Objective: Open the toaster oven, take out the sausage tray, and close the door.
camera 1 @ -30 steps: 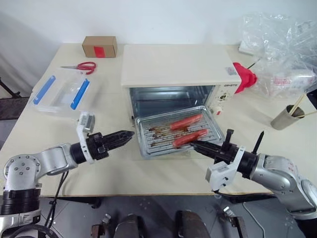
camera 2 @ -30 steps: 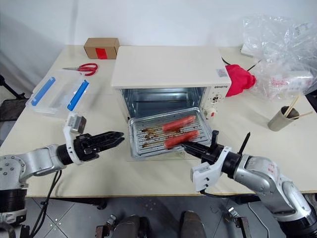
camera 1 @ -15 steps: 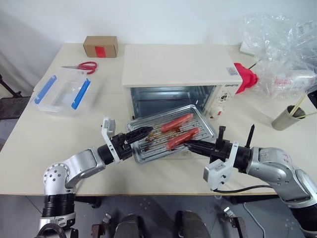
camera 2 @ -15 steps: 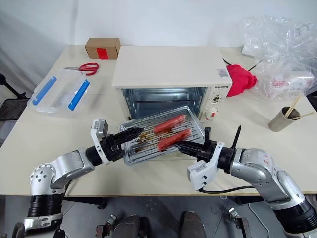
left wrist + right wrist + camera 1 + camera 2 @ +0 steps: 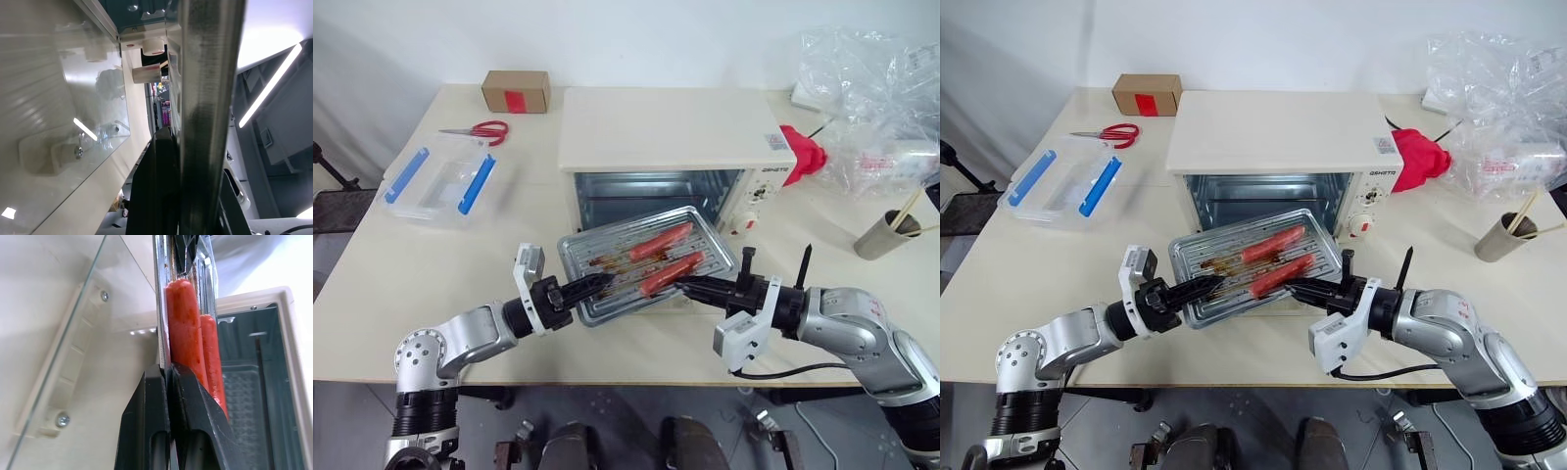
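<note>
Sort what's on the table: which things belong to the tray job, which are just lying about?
Job: oven; its open door; tray with two sausages, held by left gripper and right gripper.
Lying about: scissors; cardboard box; blue-clipped plastic box; red cloth; plastic bags; cup with sticks.

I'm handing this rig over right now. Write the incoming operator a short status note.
Left gripper: shut on the left edge of the sausage tray.
Right gripper: shut on the tray's right front edge, beside the two red sausages.
Tray: held between both grippers, in front of the toaster oven, above the lowered door.
Done: door open, tray pulled out of the oven cavity.
Left: set the tray down on the table, release both grippers, then close the door.
Other things on the table: clear blue-clipped box, scissors.
</note>
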You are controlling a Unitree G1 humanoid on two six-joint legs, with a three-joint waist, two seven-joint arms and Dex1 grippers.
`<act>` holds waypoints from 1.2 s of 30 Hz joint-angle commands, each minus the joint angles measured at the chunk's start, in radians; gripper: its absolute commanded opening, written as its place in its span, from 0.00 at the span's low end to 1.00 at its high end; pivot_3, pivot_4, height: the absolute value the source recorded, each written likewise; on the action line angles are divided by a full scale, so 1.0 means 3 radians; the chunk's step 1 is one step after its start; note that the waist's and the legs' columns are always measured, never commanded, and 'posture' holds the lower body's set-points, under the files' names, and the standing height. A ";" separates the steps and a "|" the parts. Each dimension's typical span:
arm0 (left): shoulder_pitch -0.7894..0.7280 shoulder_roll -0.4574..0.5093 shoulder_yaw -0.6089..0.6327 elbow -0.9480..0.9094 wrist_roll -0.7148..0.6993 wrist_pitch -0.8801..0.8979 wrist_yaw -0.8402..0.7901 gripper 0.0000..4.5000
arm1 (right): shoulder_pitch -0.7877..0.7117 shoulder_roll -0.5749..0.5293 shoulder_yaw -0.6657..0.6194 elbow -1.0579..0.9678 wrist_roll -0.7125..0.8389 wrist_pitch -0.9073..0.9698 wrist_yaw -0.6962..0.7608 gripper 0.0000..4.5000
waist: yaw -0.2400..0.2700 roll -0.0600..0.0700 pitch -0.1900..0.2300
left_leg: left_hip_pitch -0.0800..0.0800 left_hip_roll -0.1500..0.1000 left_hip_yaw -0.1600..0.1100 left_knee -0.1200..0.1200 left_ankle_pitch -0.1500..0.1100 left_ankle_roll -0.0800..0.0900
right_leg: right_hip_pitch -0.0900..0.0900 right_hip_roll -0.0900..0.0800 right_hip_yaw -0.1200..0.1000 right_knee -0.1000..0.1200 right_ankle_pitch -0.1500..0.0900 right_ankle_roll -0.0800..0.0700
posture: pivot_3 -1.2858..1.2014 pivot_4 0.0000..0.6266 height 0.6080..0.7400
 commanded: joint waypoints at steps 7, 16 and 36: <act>-0.0008 -0.0122 0.0121 0.0016 -0.0003 -0.0005 0.0080 0.00 | -0.0077 0.0014 -0.0149 -0.0121 0.0592 0.0195 0.0160 0.33 | -0.0001 0.0000 0.0000 | 0.0000 0.0000 0.0000 0.0000 0.0000 0.0000 | 0.0000 0.0000 0.0000 -0.0001 0.0000 0.0000 | 0.52 0.24 1.00; 0.0282 -0.0218 0.0480 -0.0039 -0.0003 0.0047 0.0081 0.00 | 0.0105 -0.0244 -0.0463 0.0117 0.1566 0.0204 0.0581 0.94 | -0.0001 0.0000 0.0000 | 0.0000 0.0001 -0.0001 -0.0001 0.0000 0.0000 | 0.0000 0.0001 -0.0001 -0.0001 0.0000 0.0000 | 0.52 0.24 1.00; 0.1755 -0.0633 0.1366 -0.0534 -0.0003 -0.0251 -0.1025 0.00 | 0.0012 -0.0052 -0.0831 0.2130 0.1733 0.0600 0.0871 0.25 | -0.0019 0.0002 -0.0001 | 0.0003 0.0003 0.0007 -0.0001 0.0000 0.0000 | -0.0002 0.0000 0.0006 -0.0007 -0.0001 -0.0001 | 0.52 0.24 1.00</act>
